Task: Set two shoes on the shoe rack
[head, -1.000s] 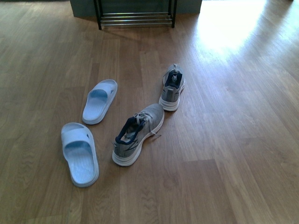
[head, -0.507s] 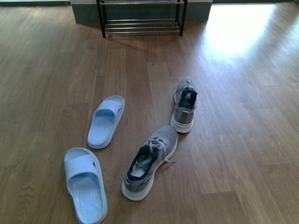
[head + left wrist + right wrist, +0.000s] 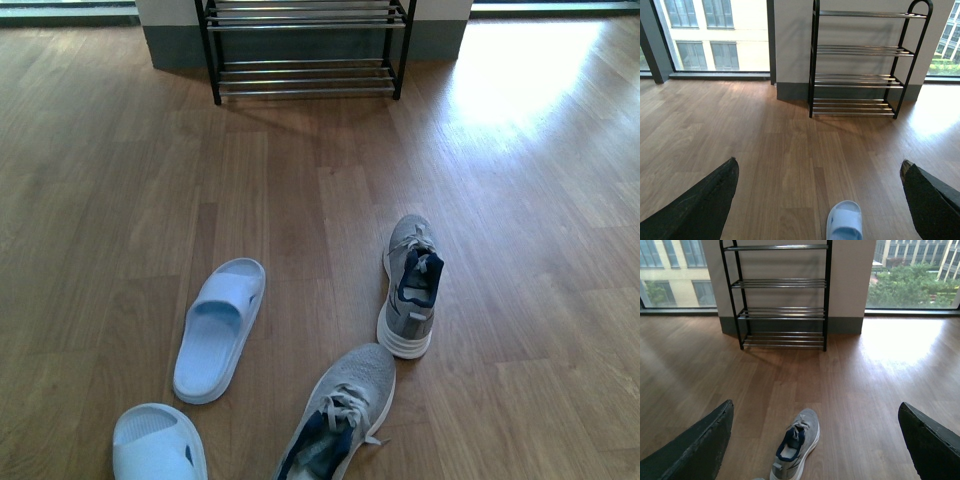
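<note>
On the wood floor lie two grey sneakers, one upright [image 3: 412,285] and one nearer to me [image 3: 340,415], cut off by the frame's edge. To their left are two pale blue slides [image 3: 220,328] [image 3: 155,445]. The shoe rack [image 3: 300,50], with a black frame and chrome bars, stands empty against the far wall. My left gripper [image 3: 819,161] is open above the floor, with a slide's toe [image 3: 844,222] below it and the rack [image 3: 860,65] ahead. My right gripper [image 3: 815,404] is open over a sneaker [image 3: 795,445], facing the rack [image 3: 782,295]. Neither arm shows in the front view.
A grey-based wall pillar [image 3: 170,40] stands behind the rack, with floor-to-ceiling windows [image 3: 715,30] on both sides. A bright patch of sunlight [image 3: 520,70] lies on the floor to the right of the rack. Bare floorboards stretch between the shoes and the rack.
The front view has moved toward the rack: more of its shelves show, and the shoes have slid down the frame, closer to me. The shoes lie as they did.
</note>
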`<state>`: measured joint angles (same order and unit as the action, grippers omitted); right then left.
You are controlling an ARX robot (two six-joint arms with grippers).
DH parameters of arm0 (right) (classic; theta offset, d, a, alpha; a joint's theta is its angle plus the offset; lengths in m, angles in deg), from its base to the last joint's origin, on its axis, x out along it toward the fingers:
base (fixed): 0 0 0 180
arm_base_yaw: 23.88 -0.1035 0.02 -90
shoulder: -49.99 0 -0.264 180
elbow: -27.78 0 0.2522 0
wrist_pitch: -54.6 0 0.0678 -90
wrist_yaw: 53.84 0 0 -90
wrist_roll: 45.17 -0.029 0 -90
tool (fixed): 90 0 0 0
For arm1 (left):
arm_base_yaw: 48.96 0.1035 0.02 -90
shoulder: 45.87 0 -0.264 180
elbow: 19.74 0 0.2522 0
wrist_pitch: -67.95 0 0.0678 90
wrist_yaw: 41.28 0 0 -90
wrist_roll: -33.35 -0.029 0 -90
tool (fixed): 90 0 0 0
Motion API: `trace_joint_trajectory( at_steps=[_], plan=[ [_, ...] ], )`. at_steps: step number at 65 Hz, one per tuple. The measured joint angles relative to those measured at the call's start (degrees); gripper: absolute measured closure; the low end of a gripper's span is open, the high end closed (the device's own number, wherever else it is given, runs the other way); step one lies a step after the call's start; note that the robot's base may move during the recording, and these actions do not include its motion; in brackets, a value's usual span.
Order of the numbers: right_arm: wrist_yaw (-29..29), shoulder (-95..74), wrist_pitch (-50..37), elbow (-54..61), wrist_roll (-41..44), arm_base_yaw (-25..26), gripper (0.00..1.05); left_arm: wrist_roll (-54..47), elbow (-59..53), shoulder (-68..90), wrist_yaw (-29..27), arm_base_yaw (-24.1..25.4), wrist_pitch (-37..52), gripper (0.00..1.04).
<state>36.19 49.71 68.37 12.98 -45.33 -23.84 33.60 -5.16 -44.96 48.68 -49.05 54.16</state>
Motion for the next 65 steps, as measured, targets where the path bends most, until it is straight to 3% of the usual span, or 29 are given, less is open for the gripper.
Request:
trace_joint_trajectory(
  at_steps=[11, 18, 26, 32, 39, 54, 65],
  plan=[
    [-0.2, -0.1, 0.0, 0.0, 0.0, 0.0, 0.09, 0.0, 0.0, 0.0, 0.0, 0.0, 0.0, 0.09],
    [-5.3, -7.6, -0.5, -1.4, 0.7, 0.8, 0.09, 0.0, 0.0, 0.0, 0.0, 0.0, 0.0, 0.09],
    [-7.2, -29.6, -12.4, -5.8, -0.5, 0.2, 0.09, 0.0, 0.0, 0.0, 0.0, 0.0, 0.0, 0.09],
    [-7.0, -54.6, -26.4, -11.5, -0.3, 0.0, 0.09, 0.0, 0.0, 0.0, 0.0, 0.0, 0.0, 0.09],
    [-6.3, -82.2, -35.6, -20.1, -0.1, 0.0, 0.09, 0.0, 0.0, 0.0, 0.0, 0.0, 0.0, 0.09],
    [-2.4, -125.6, -34.2, -42.4, -0.5, 0.0, 0.09, 0.0, 0.0, 0.0, 0.0, 0.0, 0.0, 0.09],
    [-0.6, -141.1, -28.5, -57.4, -1.9, 0.0, 0.09, 0.0, 0.0, 0.0, 0.0, 0.0, 0.0, 0.09]
  ],
)
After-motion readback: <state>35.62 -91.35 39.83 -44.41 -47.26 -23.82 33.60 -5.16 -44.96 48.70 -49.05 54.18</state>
